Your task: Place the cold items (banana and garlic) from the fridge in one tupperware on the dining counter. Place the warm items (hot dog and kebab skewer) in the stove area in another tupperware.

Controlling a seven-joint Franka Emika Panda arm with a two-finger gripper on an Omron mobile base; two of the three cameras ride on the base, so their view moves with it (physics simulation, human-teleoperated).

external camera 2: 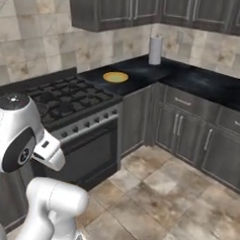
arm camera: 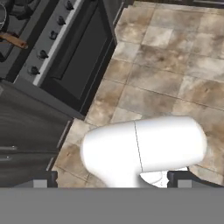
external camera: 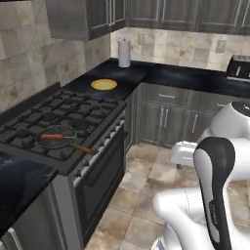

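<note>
The hot dog (external camera: 52, 137), a reddish-brown rod, lies in a dark pan (external camera: 58, 137) with a wooden handle (arm camera: 13, 40) on the front burner of the stove area (external camera: 93, 110). The black range also stands at the left of the right base view (external camera 2: 68, 102) and at the top left of the hand view (arm camera: 74, 57). My gripper (arm camera: 113, 181) is open with nothing between its fingertips (arm camera: 43, 179), and it hangs over the tiled floor in front of the oven door, apart from the pan. Banana, garlic, kebab skewer, fridge, tupperware and dining counter are out of view.
A yellow plate (external camera: 104, 84) lies on the black worktop right of the stove. A paper towel roll (external camera: 124, 52) stands in the corner and a toaster (external camera: 239, 68) further right. Grey base cabinets (external camera 2: 186, 130) line the far wall, and the tiled floor (external camera 2: 158, 193) lies before them.
</note>
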